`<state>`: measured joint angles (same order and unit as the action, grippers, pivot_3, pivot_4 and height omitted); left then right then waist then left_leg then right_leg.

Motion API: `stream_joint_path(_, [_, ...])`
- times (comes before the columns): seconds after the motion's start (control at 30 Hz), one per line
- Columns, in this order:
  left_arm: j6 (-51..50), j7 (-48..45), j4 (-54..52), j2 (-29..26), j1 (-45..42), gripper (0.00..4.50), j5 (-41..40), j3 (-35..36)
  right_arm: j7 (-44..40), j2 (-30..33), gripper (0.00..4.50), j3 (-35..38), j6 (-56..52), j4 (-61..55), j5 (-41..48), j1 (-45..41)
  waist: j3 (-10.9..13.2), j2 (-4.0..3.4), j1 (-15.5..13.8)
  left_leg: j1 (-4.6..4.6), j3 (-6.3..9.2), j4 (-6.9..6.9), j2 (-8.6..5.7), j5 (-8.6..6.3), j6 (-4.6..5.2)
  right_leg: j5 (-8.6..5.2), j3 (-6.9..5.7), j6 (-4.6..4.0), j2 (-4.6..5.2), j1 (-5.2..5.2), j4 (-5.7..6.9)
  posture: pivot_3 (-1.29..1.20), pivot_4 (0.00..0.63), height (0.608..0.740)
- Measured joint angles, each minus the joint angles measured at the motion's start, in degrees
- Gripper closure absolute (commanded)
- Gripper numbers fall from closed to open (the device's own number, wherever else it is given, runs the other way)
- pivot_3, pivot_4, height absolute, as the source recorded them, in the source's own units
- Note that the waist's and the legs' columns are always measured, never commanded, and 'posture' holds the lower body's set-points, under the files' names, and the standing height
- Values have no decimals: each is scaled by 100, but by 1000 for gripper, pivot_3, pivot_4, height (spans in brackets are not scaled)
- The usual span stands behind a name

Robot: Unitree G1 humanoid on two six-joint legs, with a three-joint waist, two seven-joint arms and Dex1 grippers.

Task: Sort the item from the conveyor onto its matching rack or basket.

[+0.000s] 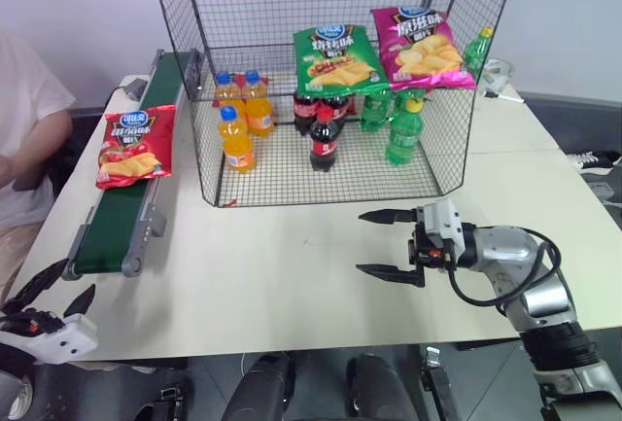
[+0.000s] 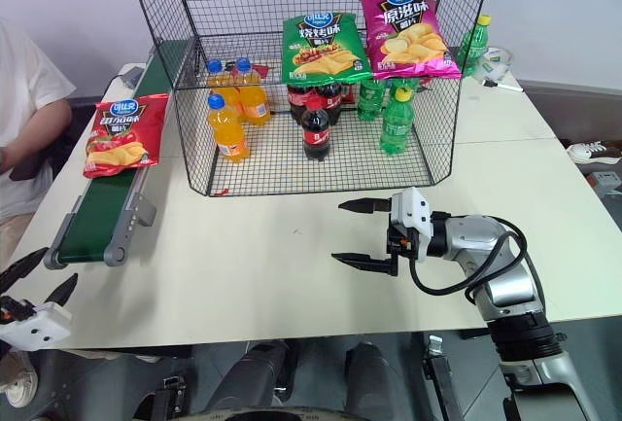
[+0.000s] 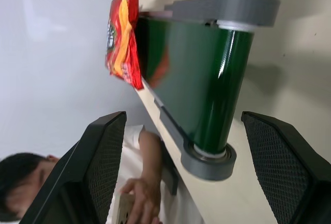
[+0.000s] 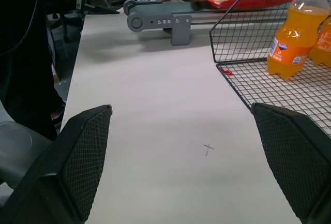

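Note:
The item, a red crisp bag (image 1: 136, 144), lies on the conveyor (image 1: 112, 227), a dark green belt along the table's left side, about halfway up it. My left gripper (image 1: 53, 290) is open, low at the table's near left corner, just in front of the belt's near roller (image 3: 227, 84); the bag (image 3: 121, 32) lies farther up the belt. My right gripper (image 1: 362, 241) is open above bare table, pointing left, in front of the rack (image 1: 330, 197), a tall black wire cage. Nothing sits between either pair of fingers.
A green crisp bag (image 1: 335, 56) and a magenta one (image 1: 423, 47) lie on the rack's middle shelf above cola bottles (image 1: 324, 137) and green bottles (image 1: 403, 129), with orange bottles to the left. A person in white (image 1: 24, 139) sits beside the conveyor at the left. Cables lie at the far right.

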<state>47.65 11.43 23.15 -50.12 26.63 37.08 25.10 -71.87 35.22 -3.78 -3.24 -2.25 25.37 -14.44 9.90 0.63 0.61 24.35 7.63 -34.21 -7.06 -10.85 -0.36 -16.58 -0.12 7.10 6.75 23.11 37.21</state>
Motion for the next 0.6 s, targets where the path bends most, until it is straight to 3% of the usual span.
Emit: stream_joint_path(0.6, [-144,247,152,-113,-292,791,-19,-410,85,-2,0,1,131,27,-63,28,-1,1,-2,-5,0,0,0,1,0,2,0,3,-2,-2,6,0,150,740])
